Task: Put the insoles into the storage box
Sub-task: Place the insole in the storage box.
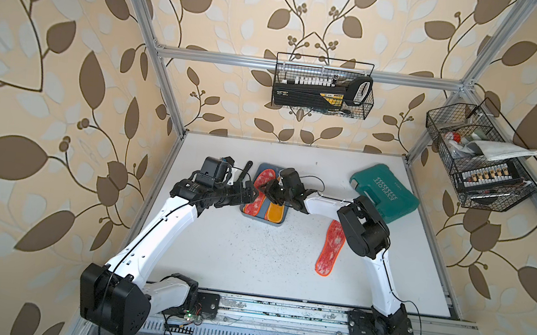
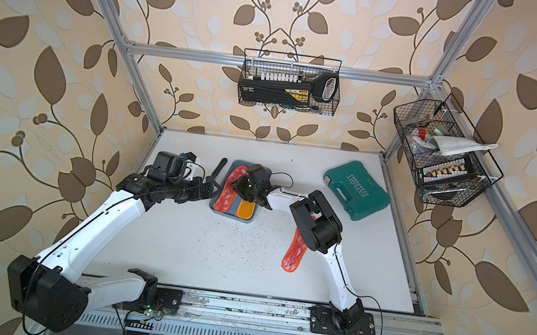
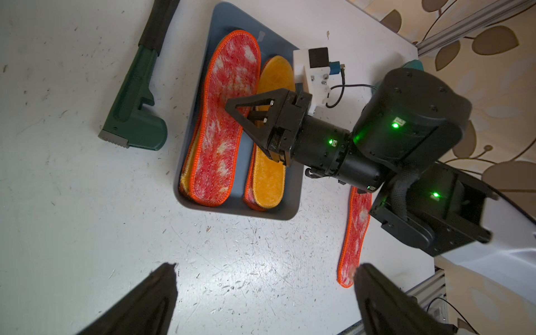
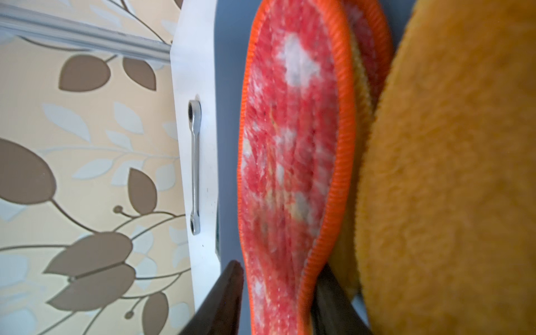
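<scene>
Several insoles (image 3: 223, 116) in storage box (image 3: 232, 211), teal case (image 1: 384, 193) lettered EXPLOIT, left jaws apart, right jaws parted

right end effector (image 1: 271, 194) is covering the storage box (image 1: 262, 221) middle; right arm (image 1: 363, 230) is hiding one end of the loose insole (image 1: 330, 251); yellow insole (image 4: 449, 174) is blurring, running off-frame.

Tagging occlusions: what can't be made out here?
- Left wrist view: insole count in shallow blue-grey plastic storage box; top ones cover lower.
- A top view: far end of loose mottled red-white fabric insole; right arm covers it.
- Right wrist view: whether right claw grips; fingers cut off.
</scene>
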